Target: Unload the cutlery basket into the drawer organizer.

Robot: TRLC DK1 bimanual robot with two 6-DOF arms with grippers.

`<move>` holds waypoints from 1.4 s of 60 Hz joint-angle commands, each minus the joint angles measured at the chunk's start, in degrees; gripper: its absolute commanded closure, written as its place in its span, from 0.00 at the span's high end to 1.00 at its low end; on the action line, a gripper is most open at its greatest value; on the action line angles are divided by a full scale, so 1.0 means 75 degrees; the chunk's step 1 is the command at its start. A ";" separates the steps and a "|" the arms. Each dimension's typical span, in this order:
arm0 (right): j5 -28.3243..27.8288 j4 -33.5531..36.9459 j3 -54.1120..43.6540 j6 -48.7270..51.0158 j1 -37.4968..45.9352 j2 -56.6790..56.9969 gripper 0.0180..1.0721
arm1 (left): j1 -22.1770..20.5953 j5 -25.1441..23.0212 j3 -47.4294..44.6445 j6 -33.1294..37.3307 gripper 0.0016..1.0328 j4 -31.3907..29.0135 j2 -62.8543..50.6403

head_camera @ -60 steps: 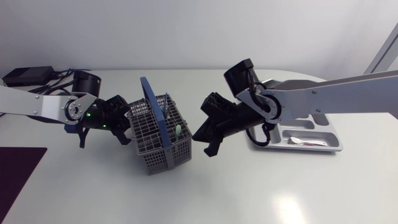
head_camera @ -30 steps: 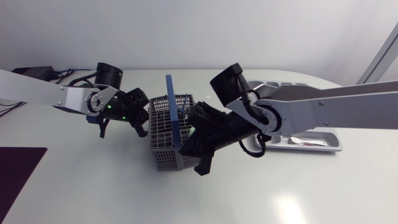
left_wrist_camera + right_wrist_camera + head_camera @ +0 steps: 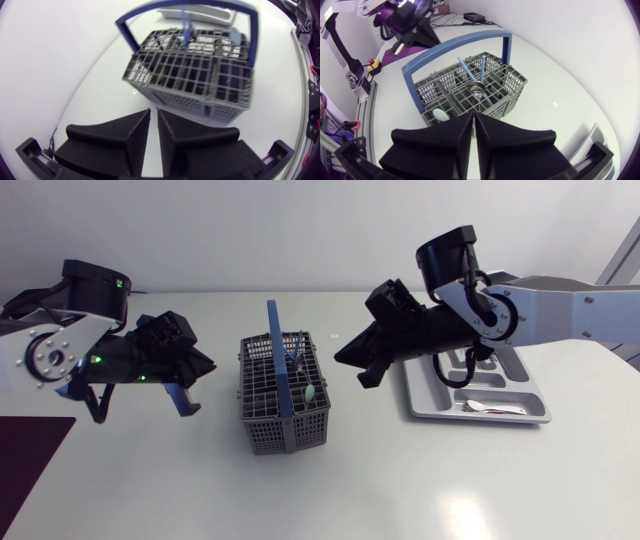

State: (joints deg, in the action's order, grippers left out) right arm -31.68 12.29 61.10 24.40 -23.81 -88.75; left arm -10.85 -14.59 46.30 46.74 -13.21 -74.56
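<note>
The grey wire cutlery basket (image 3: 270, 415) with an upright blue handle (image 3: 278, 350) stands mid-table. In it are blue-handled cutlery (image 3: 297, 361) and a pale green piece (image 3: 310, 393). My left gripper (image 3: 205, 367) hangs shut and empty just left of the basket, pointing at it. My right gripper (image 3: 343, 358) hangs shut and empty to the basket's right. The left wrist view shows the basket (image 3: 190, 85) ahead of the nearly touching fingertips of the left gripper (image 3: 153, 131). In the right wrist view a spoon bowl (image 3: 479, 90) sits in the basket (image 3: 512, 95) ahead of the right gripper (image 3: 473, 125).
The grey drawer organizer (image 3: 480, 419) lies at the right, under my right arm, with one piece of cutlery (image 3: 488, 409) in its front compartment. A dark mat (image 3: 25, 455) lies at the left edge. Bare tabletop runs along the front.
Both grippers have drawn back from the basket, the left one leftward and the right one rightward and up. The basket has shifted a little to the right and now stands square.
</note>
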 commanded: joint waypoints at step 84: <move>-0.0288 -0.0210 0.6103 -0.1144 0.0292 -0.5897 0.12 | -0.1530 -0.0012 -0.1580 -0.0115 0.18 0.0320 -0.0581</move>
State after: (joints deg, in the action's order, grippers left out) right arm -33.23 9.26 105.69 17.54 -20.88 -130.74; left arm -22.87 -14.68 36.18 46.11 -11.00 -79.96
